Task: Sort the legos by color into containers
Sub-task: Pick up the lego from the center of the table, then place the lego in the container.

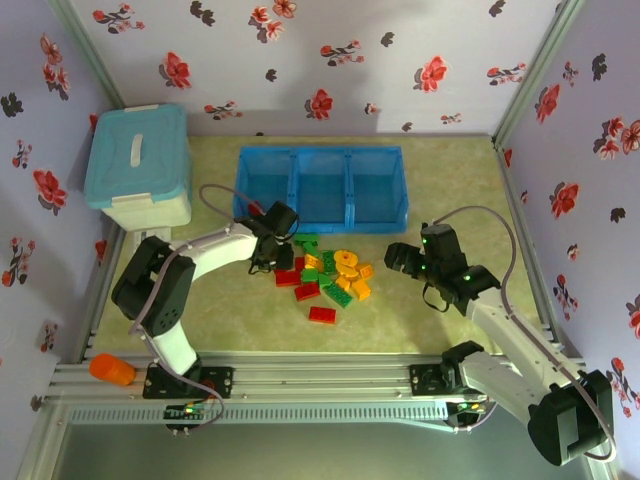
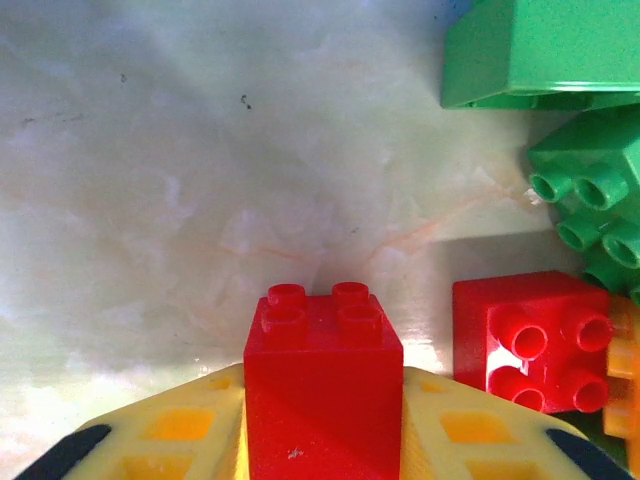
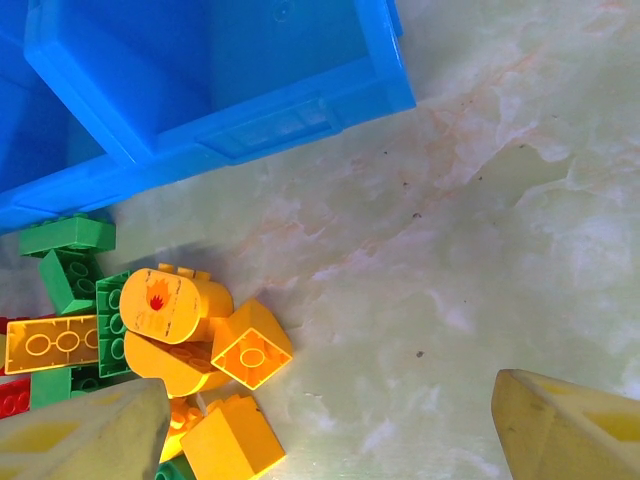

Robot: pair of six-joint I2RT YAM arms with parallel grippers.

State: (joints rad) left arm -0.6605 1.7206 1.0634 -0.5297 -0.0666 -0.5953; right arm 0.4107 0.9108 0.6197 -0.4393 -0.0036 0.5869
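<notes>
Left wrist view puts a red two-by-two brick at the bottom centre. It is clamped by its side faces between the yellow fingers of the left gripper, and its studs point toward the top of the frame. Whether the brick has cleared the table cannot be told. Just right of it a second red brick lies on the surface, with green bricks above that along the right edge.

From the top external view, the left gripper sits at the left edge of the lego pile, and one red brick lies apart below the pile. The blue tray lies near the gripper, up the frame from it, with its long axis running left to right. Its left compartment is almost straight above the gripper; the middle one and the right one fall off to the right. A red brick shows in the left one, so the sorting looks barely begun.

The right gripper hovers right of the pile, nearer the right compartment. In the right wrist view the right gripper has its jaws spread wide with nothing between them, and orange-yellow bricks lie at lower left under the tray's corner.

The left arm is the nearer one to the left compartment, so the coming move is likely a lift and a short carry up the frame over the near wall.
</notes>
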